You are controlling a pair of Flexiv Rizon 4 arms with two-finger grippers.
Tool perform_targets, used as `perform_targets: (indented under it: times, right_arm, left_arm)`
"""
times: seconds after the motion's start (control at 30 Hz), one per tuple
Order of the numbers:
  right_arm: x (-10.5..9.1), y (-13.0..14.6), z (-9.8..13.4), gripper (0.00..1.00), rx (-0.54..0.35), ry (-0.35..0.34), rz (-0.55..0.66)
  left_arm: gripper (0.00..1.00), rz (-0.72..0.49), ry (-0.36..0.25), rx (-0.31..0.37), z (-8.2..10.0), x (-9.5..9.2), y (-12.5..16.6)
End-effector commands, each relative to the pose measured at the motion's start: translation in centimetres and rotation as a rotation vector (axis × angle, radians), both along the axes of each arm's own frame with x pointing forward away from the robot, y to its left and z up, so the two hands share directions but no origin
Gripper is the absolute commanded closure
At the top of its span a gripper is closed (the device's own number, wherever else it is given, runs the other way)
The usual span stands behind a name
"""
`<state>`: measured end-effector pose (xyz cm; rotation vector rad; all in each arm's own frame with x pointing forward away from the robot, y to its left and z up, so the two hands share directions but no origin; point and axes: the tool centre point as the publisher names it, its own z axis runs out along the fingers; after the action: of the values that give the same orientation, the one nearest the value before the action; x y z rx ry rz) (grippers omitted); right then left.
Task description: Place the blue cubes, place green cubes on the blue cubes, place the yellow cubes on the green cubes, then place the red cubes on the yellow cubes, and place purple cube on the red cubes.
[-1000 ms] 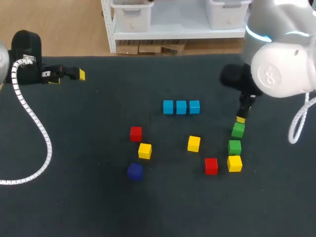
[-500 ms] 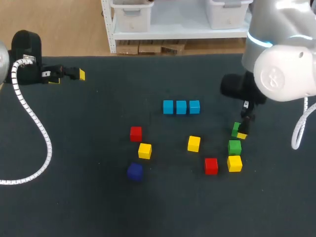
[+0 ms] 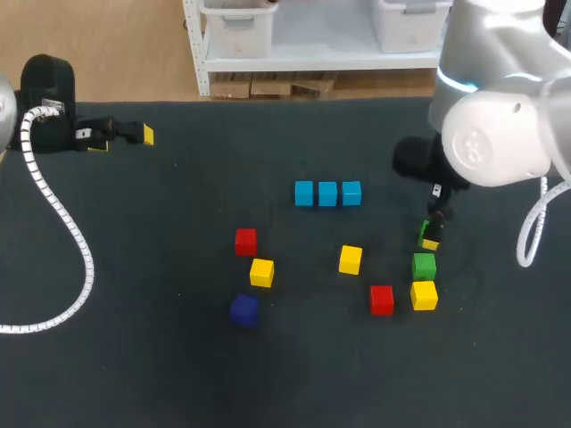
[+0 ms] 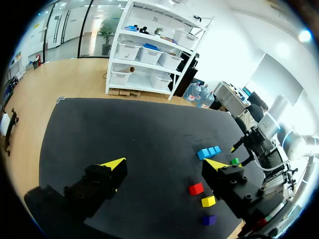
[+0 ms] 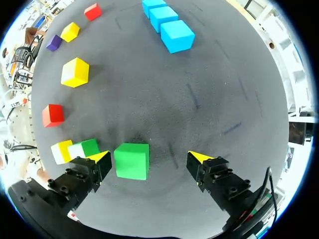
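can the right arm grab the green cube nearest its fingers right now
Probably yes: the right gripper is open with the green cube between its fingers and nothing on top. A second green cube and a yellow cube sit close beside one finger, but outside the gap.

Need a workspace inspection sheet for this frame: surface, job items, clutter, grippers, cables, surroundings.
Surface: dark table mat, flat.
Job's things: three blue cubes in a row; two green cubes, three yellow cubes, two red cubes and one purple cube, all single, nothing stacked.
Clutter: nothing seen.
Grippers: left gripper open, empty, far from the cubes; right gripper open, one green cube between its fingers.
Cables: white coiled cable lies on the mat by the left arm.
Surroundings: nothing seen reaching over the table.
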<state>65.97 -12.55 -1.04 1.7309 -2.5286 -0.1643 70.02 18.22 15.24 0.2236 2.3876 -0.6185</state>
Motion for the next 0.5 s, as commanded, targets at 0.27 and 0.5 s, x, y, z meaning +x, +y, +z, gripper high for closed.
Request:
perform_targets:
  times: [0.27,0.5]
  right_arm:
    - [0.4,-0.2,2.1,1.0,0.005,-0.035,-0.008]
    - [1.4,0.9,4.5,1.0,0.028,-0.06,0.004]
  left_arm:
    - [0.0,-0.007,-0.006,-0.009,-0.1,0.0,0.2]
    - [0.0,-0.007,-0.006,-0.009,-0.1,0.0,0.2]
